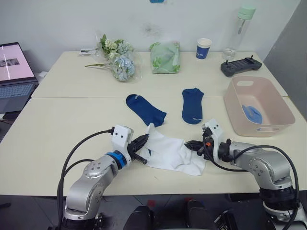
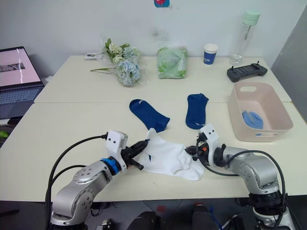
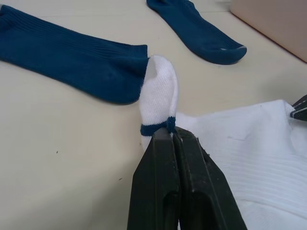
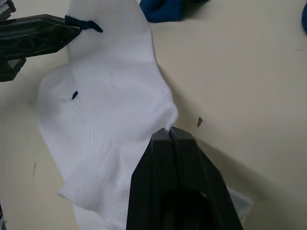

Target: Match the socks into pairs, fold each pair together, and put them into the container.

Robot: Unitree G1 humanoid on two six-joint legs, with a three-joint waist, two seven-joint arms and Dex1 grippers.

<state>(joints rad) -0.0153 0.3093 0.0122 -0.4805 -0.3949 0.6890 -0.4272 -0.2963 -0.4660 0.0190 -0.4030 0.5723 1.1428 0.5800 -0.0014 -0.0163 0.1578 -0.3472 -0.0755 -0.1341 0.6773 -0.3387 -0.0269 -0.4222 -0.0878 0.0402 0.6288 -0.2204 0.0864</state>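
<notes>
- Midway, our left gripper and right gripper each clamp jaws on the white socks stretched between them.
- Beyond the jaws, navy socks lie unfolded; light blue pair already sits in the container.

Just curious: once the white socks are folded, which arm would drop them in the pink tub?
Probably the right gripper: it grips the white fabric socks and is nearer the pale pink plastic tub.
</notes>
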